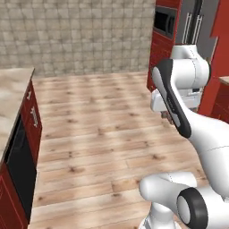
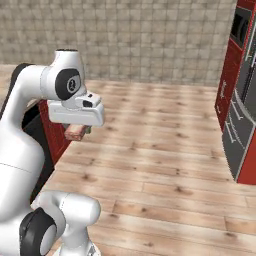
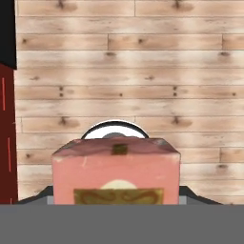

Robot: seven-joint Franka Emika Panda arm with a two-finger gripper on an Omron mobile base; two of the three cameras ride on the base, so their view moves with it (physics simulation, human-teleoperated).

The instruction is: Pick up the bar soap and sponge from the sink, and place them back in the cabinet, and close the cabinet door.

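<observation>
Above the wooden floor (image 2: 165,150), mid-room, our pincer (image 2: 77,132) is clamped on the bar soap (image 3: 116,170), its long axis lying across the jaws. We judge the cabinet lies elsewhere; we cannot tell which way from here.

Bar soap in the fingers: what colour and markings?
Pinkish-red bar soap with a gold ornamental label; clearest in the hand view.

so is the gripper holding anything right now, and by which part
Yes, the bar soap, clamped in the gripper; the fingers are hidden, so which faces they press cannot be told.
</observation>
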